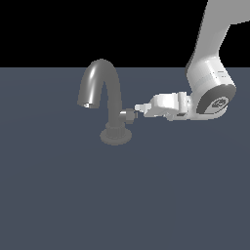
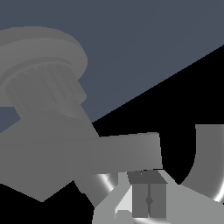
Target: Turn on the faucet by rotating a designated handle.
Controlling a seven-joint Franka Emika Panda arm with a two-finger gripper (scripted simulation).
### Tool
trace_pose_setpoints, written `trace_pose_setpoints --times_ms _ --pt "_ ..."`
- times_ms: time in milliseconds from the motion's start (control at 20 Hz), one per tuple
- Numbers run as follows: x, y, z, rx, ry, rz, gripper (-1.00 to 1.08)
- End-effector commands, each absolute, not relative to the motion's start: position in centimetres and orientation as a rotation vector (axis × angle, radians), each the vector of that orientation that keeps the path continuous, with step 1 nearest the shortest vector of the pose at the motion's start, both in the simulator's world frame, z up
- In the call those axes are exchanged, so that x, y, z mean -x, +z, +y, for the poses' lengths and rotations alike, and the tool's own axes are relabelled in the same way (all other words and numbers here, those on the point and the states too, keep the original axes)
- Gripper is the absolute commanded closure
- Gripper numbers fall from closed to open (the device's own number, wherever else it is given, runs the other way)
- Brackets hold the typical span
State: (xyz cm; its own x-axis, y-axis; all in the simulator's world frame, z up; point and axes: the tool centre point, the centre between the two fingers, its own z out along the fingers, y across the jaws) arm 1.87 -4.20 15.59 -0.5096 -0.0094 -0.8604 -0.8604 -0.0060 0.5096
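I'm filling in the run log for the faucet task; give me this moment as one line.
phase: at handle | gripper: horizontal, tips at handle, closure unclear | faucet: upright, spout arched | handle turned: cannot tell

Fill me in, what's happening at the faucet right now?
The Panda arm is reaching in sideways from the exterior view's right, its claw right at the small side handle of the grey faucet. The wrist view shows the fingers close together just by the handle. Whether they are actually gripping it is hard to tell. No water shows at the spout.
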Motion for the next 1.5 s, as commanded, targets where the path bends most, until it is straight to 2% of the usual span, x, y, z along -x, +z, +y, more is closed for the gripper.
trace_pose_setpoints --times_ms 0,400,450,500,1450 --pt "-1.3 13.7 -4.2 0.907 1.608 1.603 1.08" --pt "0.0 8.4 -4.2 0.892 1.624 1.615 1.08" --pt "0.0 8.4 -4.2 0.892 1.624 1.615 1.08" --pt "-2.0 13.0 -4.2 0.952 1.577 1.557 1.08" --pt "-3.5 5.5 -4.2 0.904 1.615 1.604 1.08"
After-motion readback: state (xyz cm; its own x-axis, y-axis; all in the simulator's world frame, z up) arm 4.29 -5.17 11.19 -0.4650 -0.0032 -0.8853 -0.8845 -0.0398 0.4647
